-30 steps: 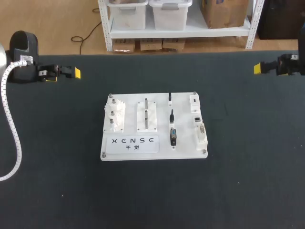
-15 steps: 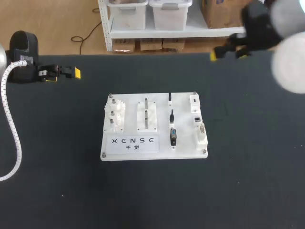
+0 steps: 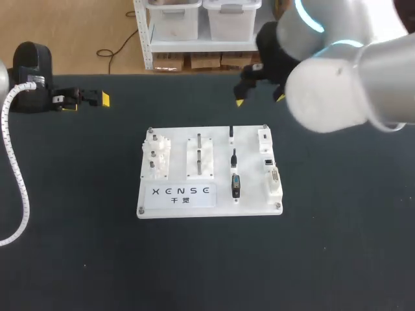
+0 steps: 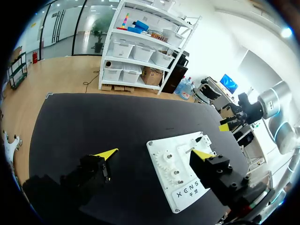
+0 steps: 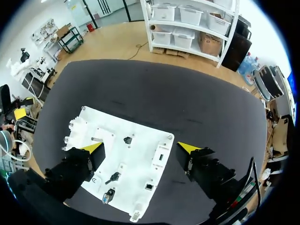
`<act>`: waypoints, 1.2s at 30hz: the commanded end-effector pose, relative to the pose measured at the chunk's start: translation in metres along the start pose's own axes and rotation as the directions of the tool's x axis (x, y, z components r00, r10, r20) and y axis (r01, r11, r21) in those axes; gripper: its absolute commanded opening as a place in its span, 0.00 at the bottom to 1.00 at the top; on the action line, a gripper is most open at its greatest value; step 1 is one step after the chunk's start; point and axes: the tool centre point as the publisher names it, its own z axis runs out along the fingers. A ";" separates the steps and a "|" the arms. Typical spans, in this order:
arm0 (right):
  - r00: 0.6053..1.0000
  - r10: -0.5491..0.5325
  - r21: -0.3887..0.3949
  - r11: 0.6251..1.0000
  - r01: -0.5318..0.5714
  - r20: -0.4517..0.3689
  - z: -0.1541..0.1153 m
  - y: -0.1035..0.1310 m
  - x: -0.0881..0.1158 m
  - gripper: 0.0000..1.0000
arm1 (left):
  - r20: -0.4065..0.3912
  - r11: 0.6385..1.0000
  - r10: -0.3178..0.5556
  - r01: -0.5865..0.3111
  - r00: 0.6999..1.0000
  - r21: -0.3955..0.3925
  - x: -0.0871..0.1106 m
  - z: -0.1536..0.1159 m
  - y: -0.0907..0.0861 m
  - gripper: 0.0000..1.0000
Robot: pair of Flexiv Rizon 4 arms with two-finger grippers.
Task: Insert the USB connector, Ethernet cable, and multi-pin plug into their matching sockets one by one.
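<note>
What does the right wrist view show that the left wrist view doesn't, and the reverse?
Right wrist only: the multi-pin plug and a black cable plug on the white board, under the open right gripper. Left wrist only: the right arm, silver, beyond the board, past the open left gripper. Both: the board on the black table.

Printed in black on the near-left panel of the white board [image 3: 249, 146]: lettering [image 3: 181, 194] in two lines, a row of wide-spaced capitals above two smaller characters, centred. Shows too from the left wrist, just beside one finger of the left end effector [image 4: 157, 152]. From the right wrist, largely hidden behind a finger of the right end effector [image 5: 141, 146], one character showing.
</note>
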 end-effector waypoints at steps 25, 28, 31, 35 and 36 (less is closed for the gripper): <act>0.998 0.059 0.101 0.993 -0.055 -0.032 0.041 0.003 0.020 1.00 | 0.000 1.000 0.000 0.000 1.000 0.000 0.000 0.000 0.000 1.00; 0.998 0.059 0.101 0.993 -0.055 -0.032 0.041 0.003 0.020 1.00 | 0.000 1.000 0.000 0.000 1.000 0.000 0.000 0.000 0.000 1.00; 0.998 0.059 0.101 0.993 -0.055 -0.032 0.041 0.003 0.020 1.00 | 0.000 1.000 0.000 0.000 1.000 0.000 0.000 0.000 0.000 1.00; 0.999 0.031 0.130 0.991 -0.026 -0.042 0.048 0.009 0.013 1.00 | 0.000 1.000 0.000 0.000 1.000 0.000 0.000 0.000 0.000 1.00; 0.999 0.031 0.133 0.991 -0.025 -0.044 0.050 0.012 0.012 1.00 | 0.000 1.000 0.000 0.000 1.000 0.000 0.000 0.000 0.000 1.00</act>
